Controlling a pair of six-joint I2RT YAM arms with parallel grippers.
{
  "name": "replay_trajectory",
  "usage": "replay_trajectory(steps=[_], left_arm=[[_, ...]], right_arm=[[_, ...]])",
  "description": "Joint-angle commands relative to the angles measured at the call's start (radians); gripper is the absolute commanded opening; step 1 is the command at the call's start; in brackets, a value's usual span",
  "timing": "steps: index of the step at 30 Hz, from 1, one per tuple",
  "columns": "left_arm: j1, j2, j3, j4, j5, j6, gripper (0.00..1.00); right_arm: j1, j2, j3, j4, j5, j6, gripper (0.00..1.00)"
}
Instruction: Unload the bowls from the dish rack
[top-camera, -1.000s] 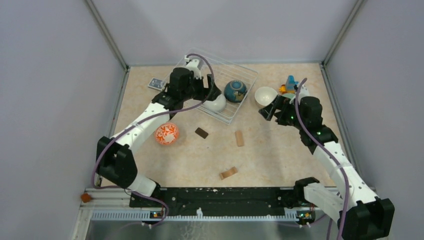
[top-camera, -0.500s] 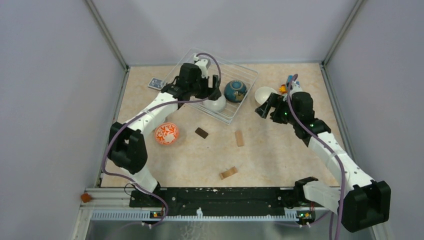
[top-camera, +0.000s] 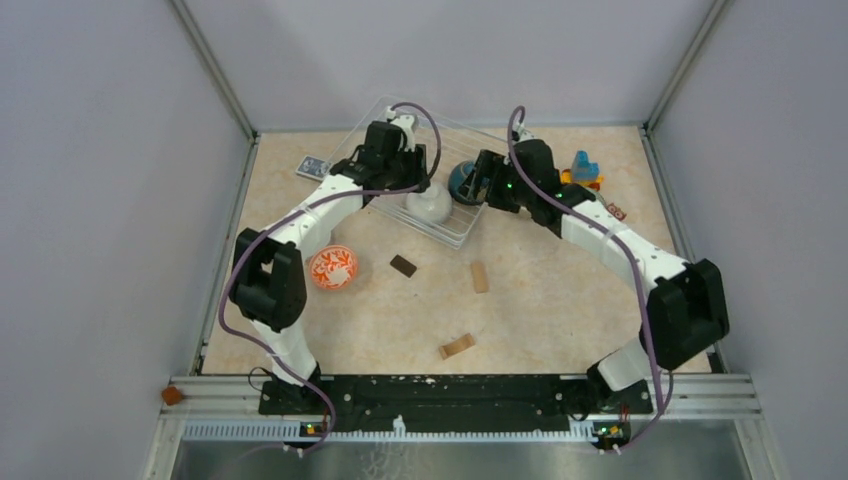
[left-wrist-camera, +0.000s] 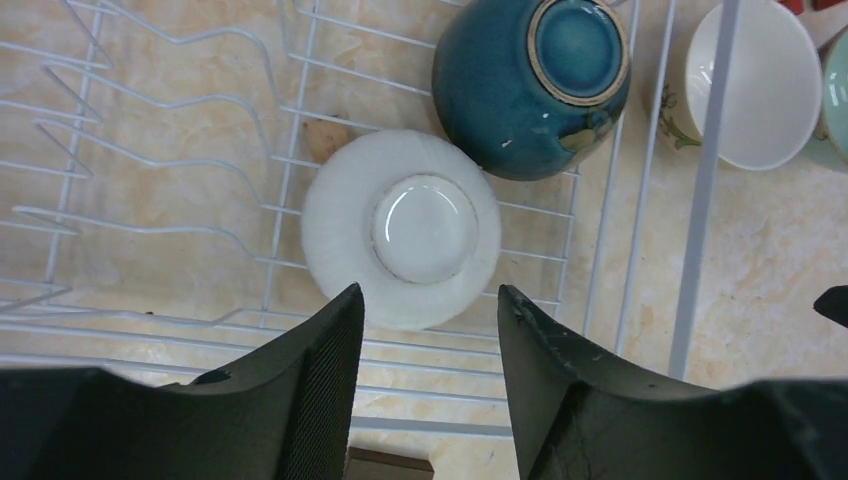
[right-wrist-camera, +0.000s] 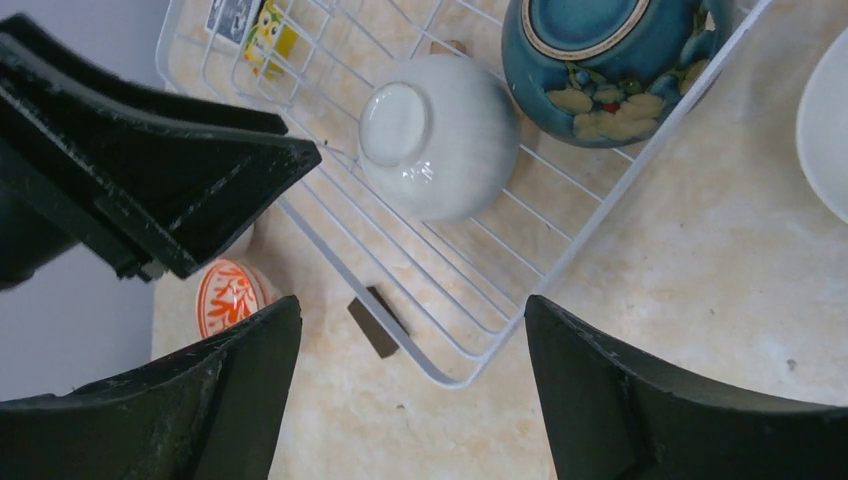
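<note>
The dish rack (top-camera: 455, 238) of thin white wire holds two upturned bowls: a white bowl (top-camera: 431, 205) and a dark blue bowl (top-camera: 463, 183). In the left wrist view, my left gripper (left-wrist-camera: 428, 292) hovers open just above the white bowl (left-wrist-camera: 402, 228), with nothing between its fingers. The dark blue bowl (left-wrist-camera: 530, 80) lies right beside it. My right gripper (top-camera: 479, 181) stands open over the rack's near corner (right-wrist-camera: 600, 230), by the dark blue bowl (right-wrist-camera: 610, 60). An orange-patterned bowl (top-camera: 333, 267) sits on the table. Another white bowl (left-wrist-camera: 755, 85) stands upright outside the rack.
A dark brown block (top-camera: 403, 265), a wooden block (top-camera: 479, 276) and a tan piece (top-camera: 456, 346) lie on the table in front of the rack. A card (top-camera: 313, 167) lies left of the rack, and small blue and orange toys (top-camera: 583, 167) sit at the back right.
My right arm has swung left from the white bowl on the table to the rack beside the dark blue bowl. My left gripper has shifted over the white bowl and narrowed its jaws.
</note>
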Motion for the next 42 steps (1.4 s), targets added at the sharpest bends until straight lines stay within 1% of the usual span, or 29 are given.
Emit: replay_trajectory(steps=[1,2,3,5,8,9,10,12,15,20,22,24,31,35,38,42], left_arm=[[0.016,0.024,0.058,-0.007,-0.078,-0.049,0.52],[0.019,0.020,0.055,-0.006,-0.094,-0.055,0.49],[0.024,0.013,0.047,-0.003,-0.113,-0.060,0.47],[0.033,-0.004,0.028,0.010,-0.149,-0.072,0.45],[0.045,-0.027,-0.010,0.053,-0.137,-0.071,0.44],[0.049,-0.024,-0.014,0.056,-0.127,-0.072,0.44],[0.053,-0.015,-0.009,0.054,-0.117,-0.071,0.44],[0.063,0.010,0.013,0.040,-0.097,-0.074,0.44],[0.087,0.043,0.041,0.027,-0.060,-0.108,0.45],[0.106,0.072,0.077,0.029,-0.033,-0.128,0.42],[0.108,0.079,0.089,0.032,-0.019,-0.127,0.42],[0.108,0.089,0.093,0.034,-0.001,-0.127,0.42],[0.114,0.118,0.095,0.046,0.046,-0.115,0.41],[0.117,0.128,0.100,0.046,0.077,-0.105,0.41],[0.119,0.129,0.098,0.045,0.081,-0.096,0.41],[0.130,0.123,0.093,0.045,0.076,-0.092,0.41]], right_arm=[[0.029,0.107,0.116,-0.020,0.088,0.144,0.82],[0.036,0.126,0.127,-0.016,0.095,0.183,0.82],[0.047,0.145,0.141,-0.030,0.150,0.234,0.82],[0.072,0.202,0.204,-0.084,0.193,0.288,0.81],[0.102,0.316,0.361,-0.263,0.273,0.371,0.81],[0.108,0.355,0.408,-0.293,0.275,0.385,0.80],[0.110,0.372,0.422,-0.300,0.264,0.396,0.80],[0.114,0.387,0.415,-0.265,0.237,0.425,0.79],[0.123,0.412,0.425,-0.244,0.251,0.459,0.79],[0.124,0.538,0.560,-0.330,0.224,0.448,0.81],[0.125,0.578,0.607,-0.367,0.239,0.445,0.83],[0.124,0.599,0.616,-0.365,0.243,0.447,0.85],[0.114,0.666,0.629,-0.351,0.234,0.455,0.84],[0.095,0.696,0.589,-0.250,0.150,0.458,0.86],[0.084,0.716,0.565,-0.179,0.112,0.442,0.91],[0.080,0.752,0.607,-0.205,0.157,0.379,0.98]])
